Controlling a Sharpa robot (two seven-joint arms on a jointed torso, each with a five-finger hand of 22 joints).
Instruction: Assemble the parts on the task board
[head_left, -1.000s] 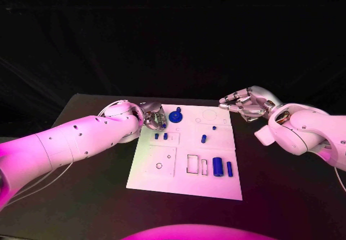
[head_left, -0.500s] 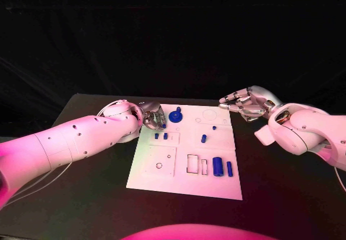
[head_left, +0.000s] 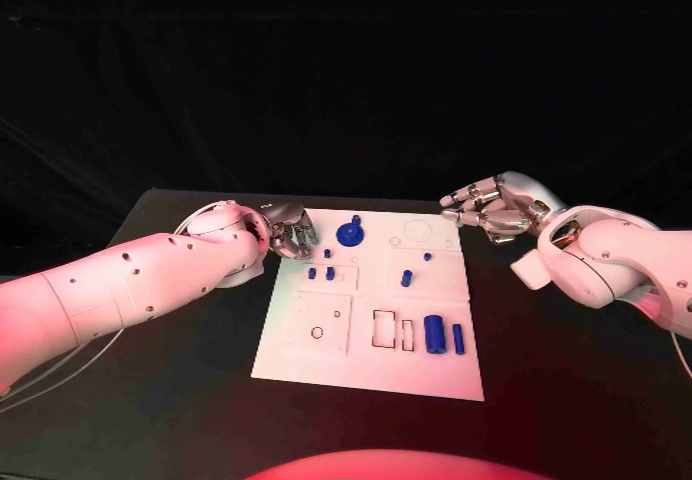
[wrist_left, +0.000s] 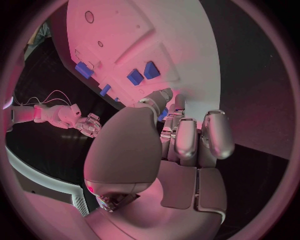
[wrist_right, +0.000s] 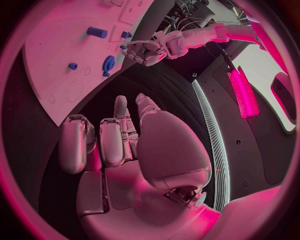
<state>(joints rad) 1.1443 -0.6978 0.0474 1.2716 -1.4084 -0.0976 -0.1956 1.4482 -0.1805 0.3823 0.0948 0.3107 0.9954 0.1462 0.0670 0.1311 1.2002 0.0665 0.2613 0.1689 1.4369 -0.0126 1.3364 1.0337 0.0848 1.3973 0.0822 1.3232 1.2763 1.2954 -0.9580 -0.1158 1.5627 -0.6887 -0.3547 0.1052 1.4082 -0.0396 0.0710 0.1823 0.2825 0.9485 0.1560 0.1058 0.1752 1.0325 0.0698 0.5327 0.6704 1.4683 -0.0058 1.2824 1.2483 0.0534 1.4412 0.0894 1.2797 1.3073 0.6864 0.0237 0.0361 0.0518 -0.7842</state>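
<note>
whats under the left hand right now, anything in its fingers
The left hand hangs over the task board's far left corner. A small blue part shows at its fingertips; it is not pinched.

The left robot hand (head_left: 290, 232) has drawn back slightly from the round blue part (head_left: 349, 235).

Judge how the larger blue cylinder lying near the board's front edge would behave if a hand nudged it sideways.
The larger blue cylinder lies on its side on the flat task board, so it would probably roll. It looks rigid and smooth, perhaps slippery to pinch.
</note>
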